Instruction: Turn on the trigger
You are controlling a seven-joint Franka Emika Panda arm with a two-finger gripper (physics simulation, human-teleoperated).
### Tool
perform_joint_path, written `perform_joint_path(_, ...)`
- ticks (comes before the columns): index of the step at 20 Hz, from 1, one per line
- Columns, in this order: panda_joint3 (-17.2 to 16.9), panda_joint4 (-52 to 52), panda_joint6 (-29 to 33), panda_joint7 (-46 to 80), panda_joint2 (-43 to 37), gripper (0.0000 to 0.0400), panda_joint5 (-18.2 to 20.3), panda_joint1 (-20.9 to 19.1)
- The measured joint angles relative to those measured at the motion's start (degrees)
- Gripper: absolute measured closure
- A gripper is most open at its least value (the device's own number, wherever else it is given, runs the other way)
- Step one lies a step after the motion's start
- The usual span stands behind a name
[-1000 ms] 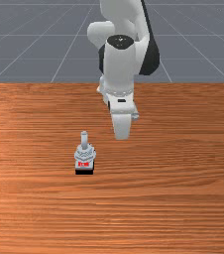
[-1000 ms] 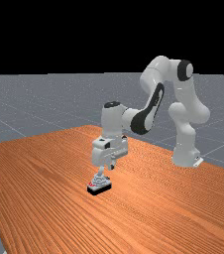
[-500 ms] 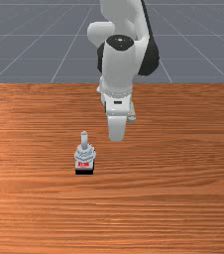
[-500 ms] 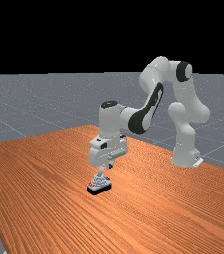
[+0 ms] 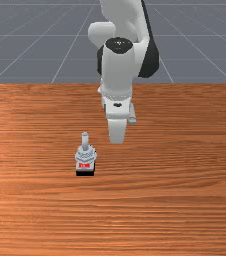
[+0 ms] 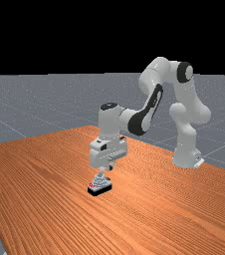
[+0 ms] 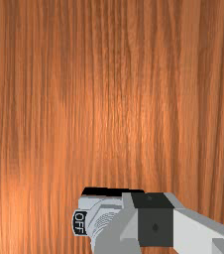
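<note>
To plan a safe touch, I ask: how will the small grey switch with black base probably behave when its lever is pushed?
The grey switch looks rigid, so probably stiff, not floppy. Its flat black base should keep it from rolling. A high push on the thin lever might tip it, since that stands well above the base.

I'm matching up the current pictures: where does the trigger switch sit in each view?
Front view: the switch is left of the middle, below mid-height, lever pointing up the picture.
Far view: left of the middle, in the lower half, just below the hand.
Wrist view: against the hand, which partly hides it; its OFF label shows.
Shared landmark: the switch's black base.
</note>
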Motion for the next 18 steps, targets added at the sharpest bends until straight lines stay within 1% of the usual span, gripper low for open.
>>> perform_joint_path(1, 0.27, 0.0, 0.05, -0.06, 0.04, 0.04, 0.9, -0.27)
perform_joint_path(6, -0.17, -0.01, 0.15, 1.04, 0.17, 0.04, 0.39, 0.01)
perform_joint_path(10, -0.07, 1.51, -1.97, 0.43, 1.09, 0.04, 0.37, -0.09)
perform_joint_path(11, -0.07, 1.37, -1.69, 0.44, 1.11, 0.04, 0.37, -0.09)
perform_joint_path(12, 0.28, 0.24, 0.1, -0.21, 0.67, 0.04, 1.12, -0.48)
perform_joint_path(14, 0.03, 0.06, 0.23, -0.09, 0.65, 0.04, 0.32, -0.21)
perform_joint_path(16, -0.75, -3.88, 1.64, 4.86, -1.72, 0.04, 1.03, 0.46)
perform_joint_path(18, -0.96, -9.2, 3.6, 6.6, -5.04, 0.04, 1.14, 0.69)
